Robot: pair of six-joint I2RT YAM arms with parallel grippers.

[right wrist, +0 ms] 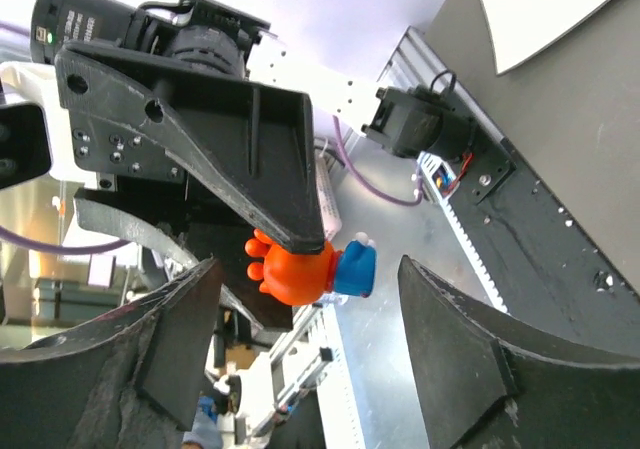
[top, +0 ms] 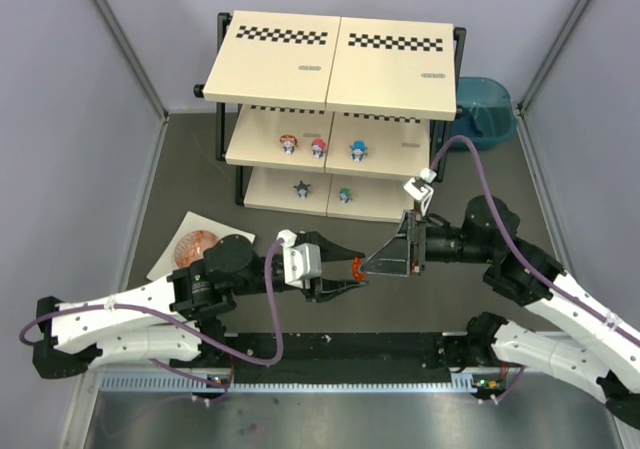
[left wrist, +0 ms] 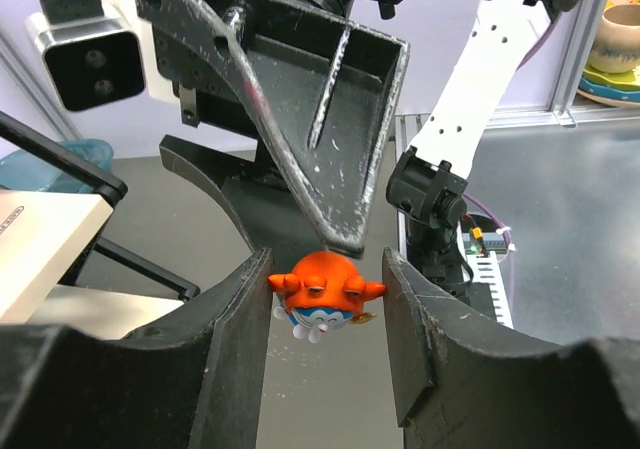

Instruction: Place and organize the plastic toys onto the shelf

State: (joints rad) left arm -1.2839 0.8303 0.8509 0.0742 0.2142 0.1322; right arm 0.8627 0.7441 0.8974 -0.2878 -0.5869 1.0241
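Orange-headed figurine (left wrist: pixel 322 294) held in mid-air over the desk (top: pixel 190 164), short of the shelf (top: pixel 330 59), clenched in the left gripper's (left wrist: pixel 326 304) jaws, the right gripper's (right wrist: pixel 310 289) jaws released around it, apparently a handover for better placing

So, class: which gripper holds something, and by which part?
The left gripper pinches the orange-headed toy by its head; the right gripper stands open.

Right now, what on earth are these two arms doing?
The left arm's end effector grips an orange-headed toy figurine in mid-air. The right end effector stands open around it. Five other figurines already sit on the shelf behind: three on the middle tier, two on the bottom.
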